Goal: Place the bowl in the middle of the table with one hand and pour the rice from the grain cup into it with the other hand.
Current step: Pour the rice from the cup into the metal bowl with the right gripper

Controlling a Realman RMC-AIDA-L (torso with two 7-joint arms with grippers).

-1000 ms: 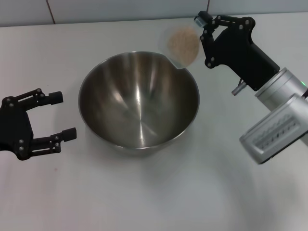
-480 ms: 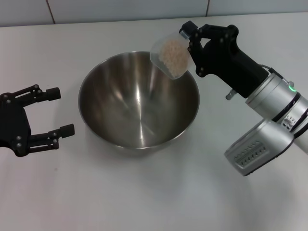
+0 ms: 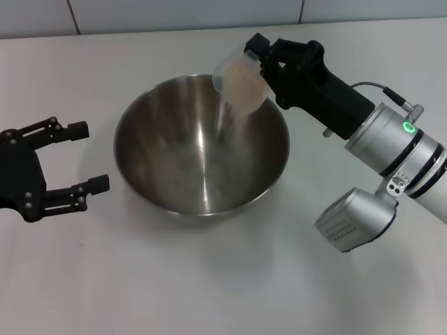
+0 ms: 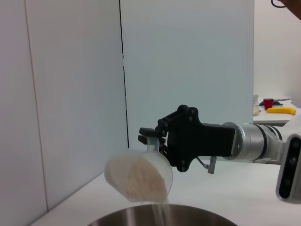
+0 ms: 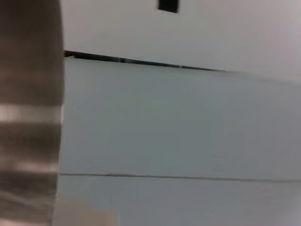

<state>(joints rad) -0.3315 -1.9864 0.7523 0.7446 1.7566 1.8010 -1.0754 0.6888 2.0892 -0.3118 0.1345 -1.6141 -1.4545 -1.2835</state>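
Note:
The steel bowl [image 3: 201, 145] stands in the middle of the white table [image 3: 223, 279]. My right gripper [image 3: 262, 59] is shut on the clear grain cup [image 3: 239, 82] and holds it tipped over the bowl's far right rim. The rice [image 3: 237, 77] fills the cup, and a thin stream of grains falls from its lip into the bowl. The left wrist view shows the tipped cup [image 4: 138, 176], the rice stream [image 4: 160, 213] and the bowl's rim [image 4: 160, 217]. My left gripper [image 3: 80, 159] is open and empty, left of the bowl and apart from it.
A pale tiled wall [image 3: 174, 14] runs along the table's far edge. The right arm's silver body [image 3: 391, 160] reaches over the table's right side. The right wrist view shows the bowl's side [image 5: 28, 117] close up against the wall.
My right gripper has moved left over the bowl's rim and tipped the cup further. Rice now falls into the bowl. The left gripper has barely moved.

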